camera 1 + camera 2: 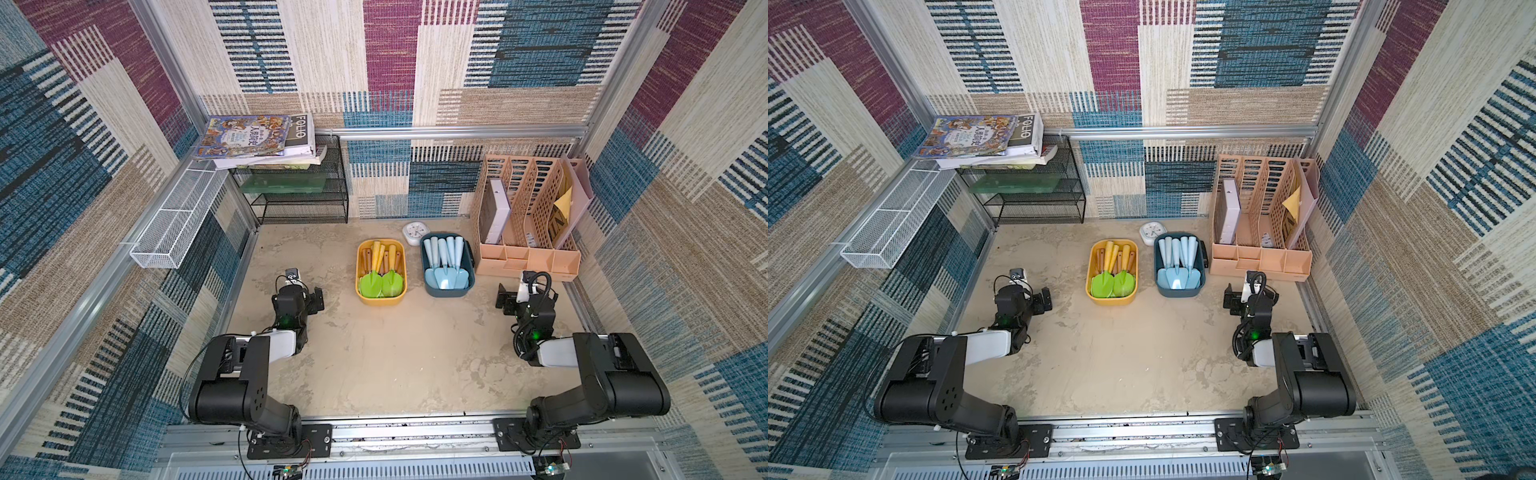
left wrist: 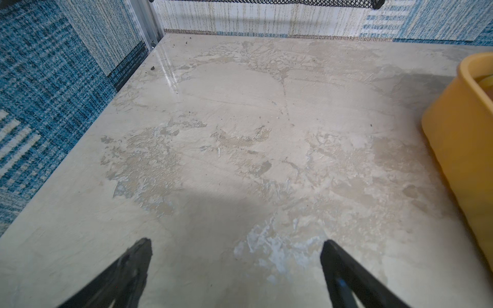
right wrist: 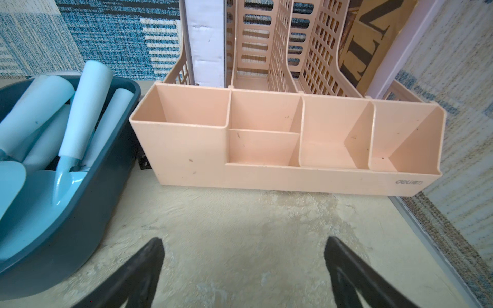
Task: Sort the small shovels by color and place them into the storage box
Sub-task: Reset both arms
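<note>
Several green shovels [image 1: 381, 282] [image 1: 1113, 283] with brown and yellow handles lie in a yellow storage box [image 1: 359, 293] [image 1: 1090, 293] [image 2: 464, 138] at the middle of the table. Beside it several light blue shovels [image 1: 446, 276] [image 1: 1178, 276] [image 3: 66, 170] fill a dark teal storage box [image 1: 471, 286] [image 1: 1202, 286] [image 3: 66, 234]. My left gripper [image 1: 318, 300] [image 1: 1045, 300] [image 2: 236, 246] hangs open over bare tabletop left of the yellow box. To the right of the teal box my right gripper [image 1: 503, 300] [image 1: 1230, 300] [image 3: 244, 245] stands open and holds nothing.
A peach desk organiser [image 1: 528, 257] [image 3: 266, 176] with file slots stands at the back right, close to my right gripper. A white clock [image 1: 412, 233] lies behind the boxes. A black mesh shelf [image 1: 299, 195] with books [image 1: 249, 137] is at the back left, and a white wire basket [image 1: 174, 224] hangs on the left wall.
</note>
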Controlling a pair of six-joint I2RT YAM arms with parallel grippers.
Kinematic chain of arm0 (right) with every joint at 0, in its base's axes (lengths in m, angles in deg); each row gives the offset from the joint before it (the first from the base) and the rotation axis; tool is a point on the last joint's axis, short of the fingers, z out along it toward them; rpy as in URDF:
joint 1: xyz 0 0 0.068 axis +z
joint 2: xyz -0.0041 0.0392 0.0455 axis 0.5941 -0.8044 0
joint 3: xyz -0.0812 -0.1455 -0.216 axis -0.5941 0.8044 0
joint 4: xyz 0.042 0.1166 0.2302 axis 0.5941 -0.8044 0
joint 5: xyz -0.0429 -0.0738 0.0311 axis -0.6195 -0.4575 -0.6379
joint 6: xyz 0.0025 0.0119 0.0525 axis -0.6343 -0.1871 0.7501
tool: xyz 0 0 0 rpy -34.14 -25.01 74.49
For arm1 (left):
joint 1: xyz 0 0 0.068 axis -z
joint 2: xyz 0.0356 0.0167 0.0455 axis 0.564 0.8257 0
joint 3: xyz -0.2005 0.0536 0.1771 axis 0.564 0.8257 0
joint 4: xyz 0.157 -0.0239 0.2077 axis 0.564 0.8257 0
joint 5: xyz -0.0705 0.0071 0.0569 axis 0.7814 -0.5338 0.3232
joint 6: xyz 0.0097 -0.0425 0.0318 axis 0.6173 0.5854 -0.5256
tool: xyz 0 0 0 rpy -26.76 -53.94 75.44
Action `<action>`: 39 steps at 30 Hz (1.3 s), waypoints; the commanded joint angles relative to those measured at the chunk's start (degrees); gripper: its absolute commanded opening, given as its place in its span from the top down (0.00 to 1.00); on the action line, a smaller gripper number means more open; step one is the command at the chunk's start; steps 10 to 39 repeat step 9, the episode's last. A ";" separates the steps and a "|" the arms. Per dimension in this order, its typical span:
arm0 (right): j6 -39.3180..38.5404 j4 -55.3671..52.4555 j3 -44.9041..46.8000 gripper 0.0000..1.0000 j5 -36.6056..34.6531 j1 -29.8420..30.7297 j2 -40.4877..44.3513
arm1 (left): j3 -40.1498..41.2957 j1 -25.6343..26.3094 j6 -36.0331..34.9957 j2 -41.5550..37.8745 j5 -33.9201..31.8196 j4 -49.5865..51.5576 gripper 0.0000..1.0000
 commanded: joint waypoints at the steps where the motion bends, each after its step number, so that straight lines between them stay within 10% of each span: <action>1: -0.45 2.81 -0.14 0.05 0.19 0.11 0.02 | -0.40 -0.01 -0.17 0.18 0.19 -1.69 0.00; 39: -0.49 2.75 -0.16 0.05 0.12 0.12 0.02 | -0.23 -0.61 -0.06 -0.03 1.57 -1.77 0.00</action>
